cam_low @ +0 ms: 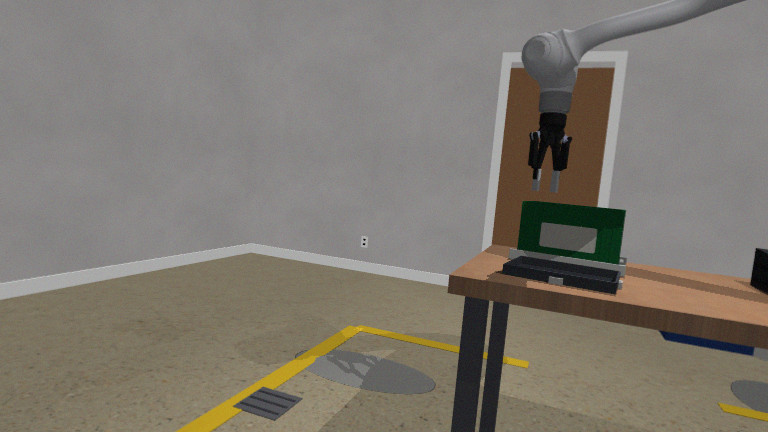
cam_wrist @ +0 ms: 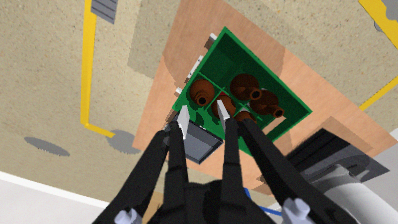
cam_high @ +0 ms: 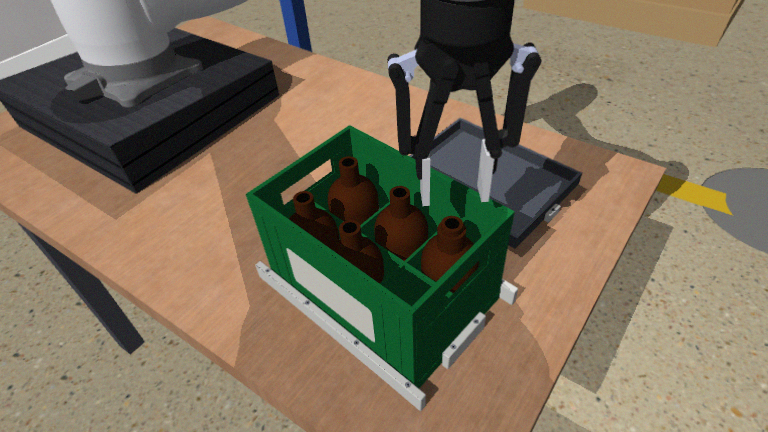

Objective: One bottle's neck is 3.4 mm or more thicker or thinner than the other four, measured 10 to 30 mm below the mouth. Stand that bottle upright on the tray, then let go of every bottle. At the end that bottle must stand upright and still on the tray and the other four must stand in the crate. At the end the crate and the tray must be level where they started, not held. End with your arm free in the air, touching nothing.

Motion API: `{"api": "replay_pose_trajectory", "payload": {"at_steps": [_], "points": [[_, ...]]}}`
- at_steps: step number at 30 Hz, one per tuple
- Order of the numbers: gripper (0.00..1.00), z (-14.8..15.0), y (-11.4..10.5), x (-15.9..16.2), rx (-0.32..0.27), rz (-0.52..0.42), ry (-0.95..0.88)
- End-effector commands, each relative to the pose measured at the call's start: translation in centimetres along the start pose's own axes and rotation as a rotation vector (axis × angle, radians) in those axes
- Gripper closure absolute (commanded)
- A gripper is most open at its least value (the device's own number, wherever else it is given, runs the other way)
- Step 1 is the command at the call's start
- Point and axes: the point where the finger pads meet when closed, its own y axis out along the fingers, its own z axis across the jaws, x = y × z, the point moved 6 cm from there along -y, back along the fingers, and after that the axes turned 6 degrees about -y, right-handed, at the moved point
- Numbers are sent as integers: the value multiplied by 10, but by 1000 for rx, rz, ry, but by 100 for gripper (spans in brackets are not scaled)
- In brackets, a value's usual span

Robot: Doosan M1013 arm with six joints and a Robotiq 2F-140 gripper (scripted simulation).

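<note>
A green crate (cam_high: 375, 252) stands on the wooden table and holds several brown bottles, all upright. The bottle in the back right cell (cam_high: 450, 244) has a neck that looks wider than the others, such as the one beside it (cam_high: 400, 217). A dark grey tray (cam_high: 510, 177) lies flat just behind the crate and has nothing on it. My gripper (cam_high: 455, 193) hangs above the crate's far right rim, clear of the bottle mouths, with its fingers partly apart and nothing between them. It also shows in the side view (cam_low: 545, 186) and the wrist view (cam_wrist: 202, 122).
White rails (cam_high: 338, 327) hold the crate's base at the front and right. The arm's base sits on a black plinth (cam_high: 134, 96) at the back left. The table's right edge runs close to the tray.
</note>
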Motion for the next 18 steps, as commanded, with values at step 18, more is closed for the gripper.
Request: {"api": "replay_pose_trajectory", "payload": {"at_steps": [18], "points": [[100,0,-19,0,0,0,0]]}}
